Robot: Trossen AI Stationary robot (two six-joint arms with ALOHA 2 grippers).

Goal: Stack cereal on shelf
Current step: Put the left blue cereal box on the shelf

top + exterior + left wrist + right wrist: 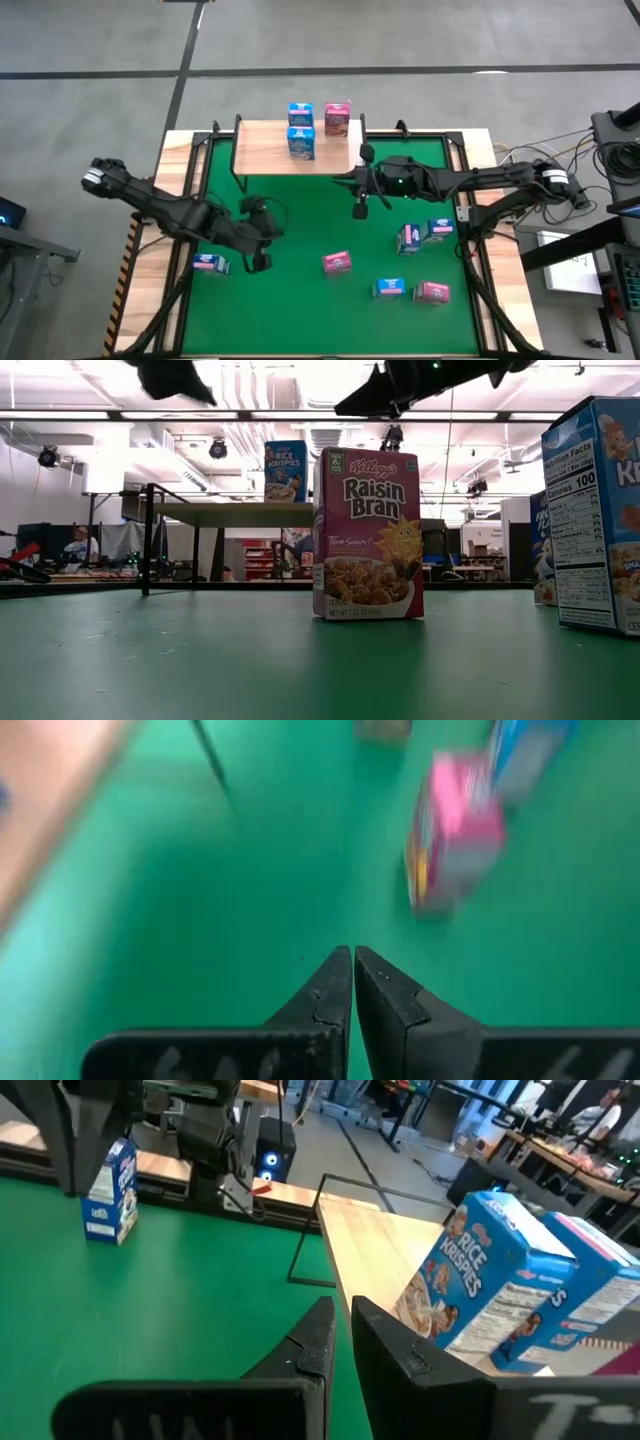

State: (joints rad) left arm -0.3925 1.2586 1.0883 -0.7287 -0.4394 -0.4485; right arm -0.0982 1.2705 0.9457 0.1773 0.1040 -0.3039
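Observation:
The shelf [290, 150] stands at the far middle of the green mat. On it stand two blue cereal boxes [301, 143] [300, 112] and a pink one [337, 118]. Several more cereal boxes stand on the mat: one at the left [209, 263], a pink Raisin Bran box [337, 262] [368, 535] in the middle, and others at the right [410, 238]. My left gripper [258, 262] [352, 952] hangs shut over the mat between the left box and the pink one, empty. My right gripper [342, 180] [343, 1305] is shut and empty, level at the shelf's right end, beside a Rice Krispies box [480, 1275].
Thin black shelf legs [238, 165] stand on the mat. The wooden table rim [180, 160] frames the mat. Two more boxes [388, 288] [432, 292] stand near the front right, and a blue box [600, 510] rises close to the low camera. Bare mat lies in front of the shelf.

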